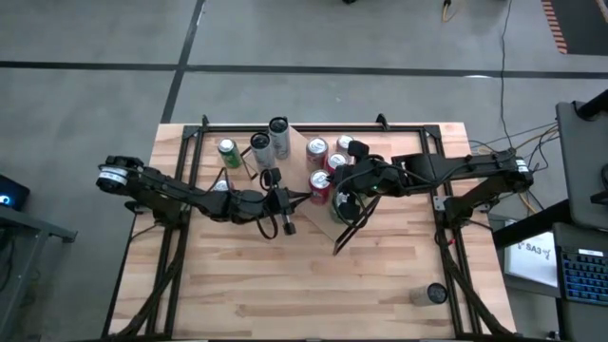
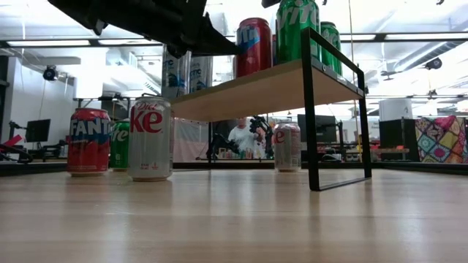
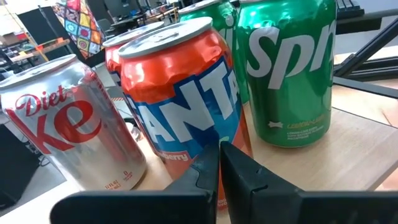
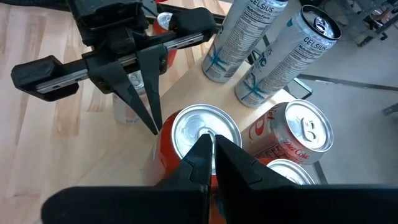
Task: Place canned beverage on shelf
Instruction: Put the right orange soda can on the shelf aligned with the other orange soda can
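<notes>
Fanta can (image 3: 186, 106): orange w/ blue panel, white lettering, silver top. Sprite can (image 3: 289, 68): green, white letters. Diet Coke can (image 3: 68, 134): silver w/ red script. Two Celsius cans (image 4: 283, 59): white/silver w/ teal marks, black text. Shelf (image 2: 256, 91): light wood board, black metal frame. Tabletop (image 1: 313, 275): pale wood planks, black rails. Both arms dark/black. Behind the table, a quilt-like cloth (image 2: 442, 139) w/ multicolour patches.

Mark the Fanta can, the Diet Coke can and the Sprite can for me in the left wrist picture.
Fanta can (image 3: 186, 106), left wrist view, on its orange side label.
Diet Coke can (image 3: 62, 124), left wrist view, on its silver side.
Sprite can (image 3: 289, 68), left wrist view, on its green side.
</notes>
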Motion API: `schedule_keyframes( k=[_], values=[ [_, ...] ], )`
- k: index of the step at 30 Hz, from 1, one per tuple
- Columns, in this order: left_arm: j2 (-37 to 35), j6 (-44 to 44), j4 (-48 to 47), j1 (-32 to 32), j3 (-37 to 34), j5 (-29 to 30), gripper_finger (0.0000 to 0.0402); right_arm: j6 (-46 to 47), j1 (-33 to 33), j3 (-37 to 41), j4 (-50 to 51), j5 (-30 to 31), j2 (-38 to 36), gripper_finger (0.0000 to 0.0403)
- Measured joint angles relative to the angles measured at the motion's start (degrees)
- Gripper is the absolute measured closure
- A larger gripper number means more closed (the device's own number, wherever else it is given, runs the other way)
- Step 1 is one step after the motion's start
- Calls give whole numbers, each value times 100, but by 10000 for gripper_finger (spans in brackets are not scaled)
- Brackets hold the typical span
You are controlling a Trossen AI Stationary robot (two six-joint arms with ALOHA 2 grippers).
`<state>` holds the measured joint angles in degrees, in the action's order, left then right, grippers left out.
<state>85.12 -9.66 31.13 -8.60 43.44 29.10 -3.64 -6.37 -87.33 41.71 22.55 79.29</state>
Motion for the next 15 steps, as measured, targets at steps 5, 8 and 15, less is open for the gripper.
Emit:
schedule_keyframes(
  k=[5, 8, 15],
  values=[
    [0, -46, 148, 13, 0, -4, 401, 0, 0, 0, 0, 0, 0, 394],
    [0, -64, 154, 23, 0, -5, 401, 0, 0, 0, 0, 0, 0, 394],
    [0, -187, 295, 41, 0, -11, 401, 0, 2, 0, 2, 0, 0, 394]
  ],
)
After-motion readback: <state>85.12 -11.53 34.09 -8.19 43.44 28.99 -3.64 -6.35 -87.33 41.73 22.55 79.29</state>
